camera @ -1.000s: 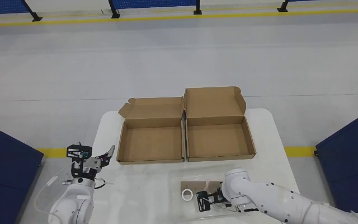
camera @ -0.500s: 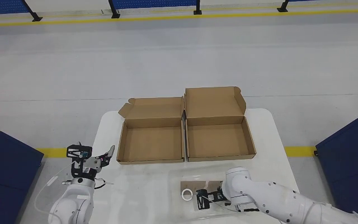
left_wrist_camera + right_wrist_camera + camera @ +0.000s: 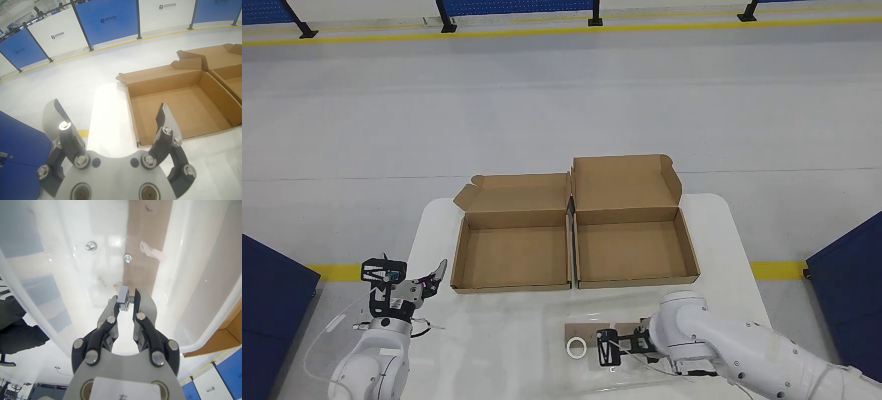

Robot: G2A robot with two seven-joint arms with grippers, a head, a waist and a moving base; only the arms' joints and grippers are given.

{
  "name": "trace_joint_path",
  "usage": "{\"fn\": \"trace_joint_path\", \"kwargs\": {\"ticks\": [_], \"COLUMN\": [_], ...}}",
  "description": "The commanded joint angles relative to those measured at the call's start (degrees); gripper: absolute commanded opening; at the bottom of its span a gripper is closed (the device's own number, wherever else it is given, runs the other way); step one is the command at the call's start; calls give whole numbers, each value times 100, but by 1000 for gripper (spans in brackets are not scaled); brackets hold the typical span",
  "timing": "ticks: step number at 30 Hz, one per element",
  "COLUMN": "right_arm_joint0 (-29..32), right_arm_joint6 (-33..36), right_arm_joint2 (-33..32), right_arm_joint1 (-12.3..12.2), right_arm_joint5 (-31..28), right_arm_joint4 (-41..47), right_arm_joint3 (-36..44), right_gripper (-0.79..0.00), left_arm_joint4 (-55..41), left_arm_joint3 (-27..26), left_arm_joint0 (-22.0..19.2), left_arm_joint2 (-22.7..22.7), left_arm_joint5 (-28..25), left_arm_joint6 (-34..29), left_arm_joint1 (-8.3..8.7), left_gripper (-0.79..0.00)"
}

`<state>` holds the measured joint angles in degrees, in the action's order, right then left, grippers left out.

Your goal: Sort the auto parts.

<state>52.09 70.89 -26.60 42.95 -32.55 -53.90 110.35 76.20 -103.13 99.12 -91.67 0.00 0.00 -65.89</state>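
In the lower middle of the top view, the right end effector point(image 3: 125, 297) grips a small metal block point(image 3: 122, 295) inside the clear tray point(image 3: 189, 285), while the left end effector point(image 3: 109, 104) hangs wide open at the lower left.

Factory hall, shown by blue partition panels point(image 3: 105, 20) and a yellow floor line point(image 3: 542, 30).

Small silver metal block point(image 3: 123, 298), drilled with holes, clamped on edge in the right gripper point(image 3: 125, 299) over the clear tray point(image 3: 191, 279). First bolt point(image 3: 91, 245) and second bolt point(image 3: 127, 258) rest on the tray floor, apart.
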Motion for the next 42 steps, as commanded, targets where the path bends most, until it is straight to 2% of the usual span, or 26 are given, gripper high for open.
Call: {"fn": "trace_joint_path", "kwargs": {"ticks": [1, 10, 14, 21, 32, 33, 42], "right_arm_joint0": [3, 3, 58, 269, 1059, 1139, 1139], "right_arm_joint6": [-12, -12, -434, -1151, -2275, -2429, -2429], "right_arm_joint2": [-7, -7, -175, -920, -2173, -2256, -2256], "right_arm_joint1": [-3, -3, -31, -318, -880, -911, -911], "right_arm_joint5": [-1, -1, -37, -620, -1903, -1964, -1964], "right_arm_joint4": [8, 8, 123, 1046, 2334, 2497, 2497], "right_arm_joint3": [4, 4, -125, -341, -734, -802, -802], "right_gripper": [-785, -785, -785, -785, -785, -785, -785], "left_arm_joint4": [0, 0, 0, 0, 0, 0, 0], "left_arm_joint3": [0, 0, 0, 0, 0, 0, 0], "left_arm_joint0": [0, 0, 0, 0, 0, 0, 0], "left_arm_joint2": [0, 0, 0, 0, 0, 0, 0], "left_arm_joint5": [0, 0, 0, 0, 0, 0, 0], "left_arm_joint6": [0, 0, 0, 0, 0, 0, 0], "left_arm_joint1": [0, 0, 0, 0, 0, 0, 0], "left_gripper": [0, 0, 0, 0, 0, 0, 0]}}
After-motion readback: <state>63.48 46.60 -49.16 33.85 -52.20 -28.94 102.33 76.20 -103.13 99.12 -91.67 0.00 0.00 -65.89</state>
